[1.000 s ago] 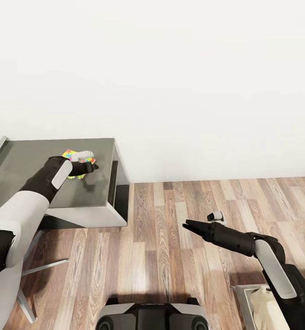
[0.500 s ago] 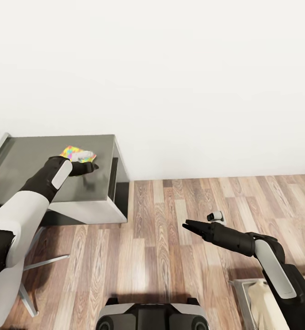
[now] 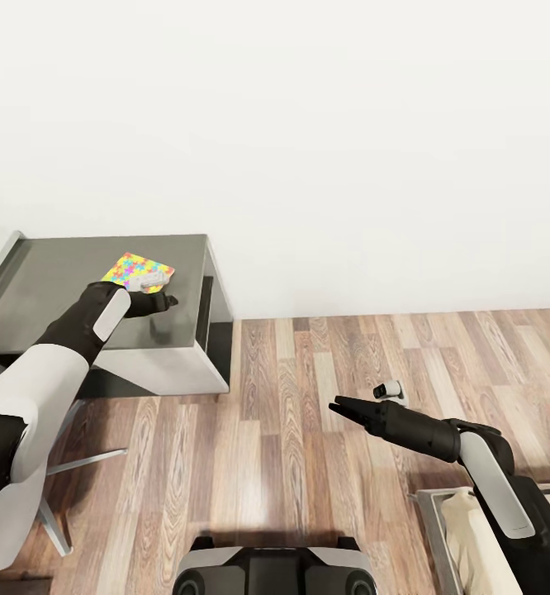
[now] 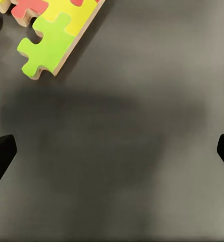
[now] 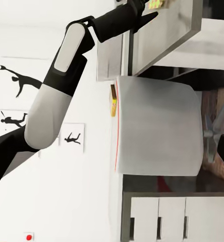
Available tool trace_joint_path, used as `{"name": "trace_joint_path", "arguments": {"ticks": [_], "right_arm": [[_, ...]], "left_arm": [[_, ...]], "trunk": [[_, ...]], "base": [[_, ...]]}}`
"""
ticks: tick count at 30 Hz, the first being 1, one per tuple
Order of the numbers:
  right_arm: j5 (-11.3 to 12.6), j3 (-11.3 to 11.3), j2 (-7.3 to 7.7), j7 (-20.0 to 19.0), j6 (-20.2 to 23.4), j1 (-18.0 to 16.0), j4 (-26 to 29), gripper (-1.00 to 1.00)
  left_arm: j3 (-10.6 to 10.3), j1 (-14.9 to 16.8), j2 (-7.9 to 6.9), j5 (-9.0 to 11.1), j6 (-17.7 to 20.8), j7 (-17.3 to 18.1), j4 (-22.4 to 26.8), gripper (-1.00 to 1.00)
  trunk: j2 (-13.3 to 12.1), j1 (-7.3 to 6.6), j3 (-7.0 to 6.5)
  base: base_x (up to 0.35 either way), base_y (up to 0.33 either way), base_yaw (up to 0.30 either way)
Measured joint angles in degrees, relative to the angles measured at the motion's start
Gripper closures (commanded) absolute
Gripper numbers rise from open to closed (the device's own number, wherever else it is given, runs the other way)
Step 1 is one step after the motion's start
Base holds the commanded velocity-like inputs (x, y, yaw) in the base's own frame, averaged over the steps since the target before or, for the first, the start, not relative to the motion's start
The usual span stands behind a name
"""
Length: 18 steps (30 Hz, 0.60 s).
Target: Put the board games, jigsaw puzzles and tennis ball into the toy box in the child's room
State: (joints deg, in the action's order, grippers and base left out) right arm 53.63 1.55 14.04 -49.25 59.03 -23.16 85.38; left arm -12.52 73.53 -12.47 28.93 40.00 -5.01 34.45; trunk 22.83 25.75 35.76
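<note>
Multicoloured jigsaw puzzle point(image 3: 138, 270) lies on the dark tabletop point(image 3: 60, 285) just beyond the released left claw point(image 3: 161, 301); closing in comes next, seemingly.

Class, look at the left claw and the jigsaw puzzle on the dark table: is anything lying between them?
Nothing visible. The left claw hangs open over bare dark table, with the jigsaw puzzle just beyond its fingertips; no object lies in between.
</note>
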Motion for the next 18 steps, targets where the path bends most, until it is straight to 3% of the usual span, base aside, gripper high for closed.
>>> {"name": "trace_joint_path", "arguments": {"ticks": [10, 18], "right_arm": [[0.00, 0.00, 0.07, 0.00, 0.00, 0.00, 0.05, -1.00], [0.00, 0.00, 0.08, 0.00, 0.00, 0.00, 0.04, -1.00]], "left_arm": [[0.12, 0.00, -0.01, 0.07, 0.00, 0.27, 0.05, -1.00], [0.57, 0.00, -0.43, 0.34, 0.44, 3.36, 0.12, -1.00]], "trunk": [[0.00, 0.00, 0.00], [0.00, 0.00, 0.00]], "base": [[-0.001, 0.000, 0.000], [0.000, 0.000, 0.000]]}}
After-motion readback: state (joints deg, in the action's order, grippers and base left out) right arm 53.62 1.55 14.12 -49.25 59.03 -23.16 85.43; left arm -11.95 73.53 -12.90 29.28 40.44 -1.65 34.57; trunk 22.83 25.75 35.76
